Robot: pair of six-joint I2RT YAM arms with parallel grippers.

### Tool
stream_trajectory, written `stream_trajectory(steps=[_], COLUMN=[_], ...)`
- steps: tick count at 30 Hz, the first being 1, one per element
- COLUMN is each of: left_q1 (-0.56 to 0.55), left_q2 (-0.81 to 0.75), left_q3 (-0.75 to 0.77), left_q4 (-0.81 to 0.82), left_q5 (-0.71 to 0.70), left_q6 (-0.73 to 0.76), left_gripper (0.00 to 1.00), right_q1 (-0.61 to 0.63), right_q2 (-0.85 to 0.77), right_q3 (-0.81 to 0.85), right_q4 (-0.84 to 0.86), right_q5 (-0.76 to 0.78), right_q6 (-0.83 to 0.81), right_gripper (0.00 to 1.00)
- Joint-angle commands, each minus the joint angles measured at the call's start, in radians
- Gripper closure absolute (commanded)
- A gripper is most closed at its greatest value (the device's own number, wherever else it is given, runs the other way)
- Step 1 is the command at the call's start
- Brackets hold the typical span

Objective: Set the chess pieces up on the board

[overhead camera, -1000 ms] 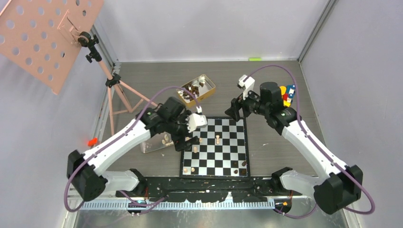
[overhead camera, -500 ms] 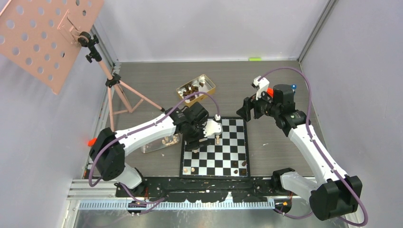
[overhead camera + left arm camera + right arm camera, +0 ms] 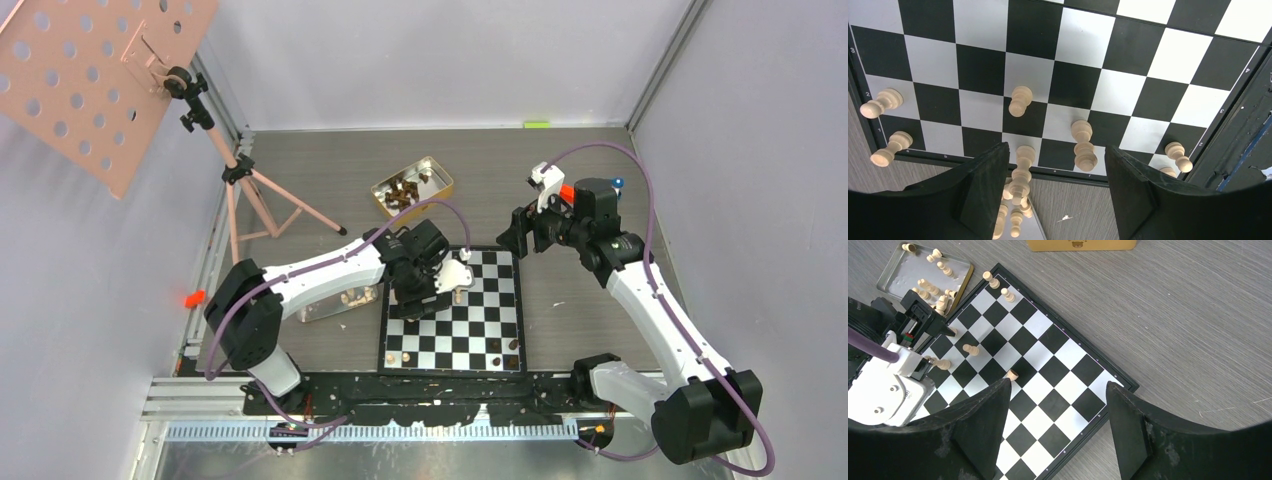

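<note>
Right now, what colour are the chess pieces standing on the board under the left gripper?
Pale beige: the chess pieces there are all light wood, clearest in the left wrist view.

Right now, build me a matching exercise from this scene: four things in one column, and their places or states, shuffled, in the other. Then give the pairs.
Things:
1. left hand
2. right hand
3. gold tin
4. clear tray

Places or states:
A. beside the left edge of the board, with pale pieces in it
B. open, low over the board, pale pieces under it
C. on the table beyond the board's far edge
D. open, raised near the board's far right corner

Pairs: 1-B, 2-D, 3-C, 4-A
</note>
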Motion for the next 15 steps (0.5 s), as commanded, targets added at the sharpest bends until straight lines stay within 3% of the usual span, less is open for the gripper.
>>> stream_trajectory(steps=[1, 15], left_q1=[-0.006, -0.006], left_q2=[0.014, 0.024], left_q3=[0.039, 0.032], left_q4=[-0.014, -0.042], left_q5=[0.013, 0.021], left_q6=[0.0, 0.004], left_gripper=[0.3, 0.45], right_q1=[-0.003, -0.003], right_q2=[-0.016, -0.007], right_q3=[0.006, 0.002], right_q4=[0.012, 0.013], right_q5=[-0.02, -0.023], right_q6=[-0.017, -0.024], right_gripper=[0.25, 0.26])
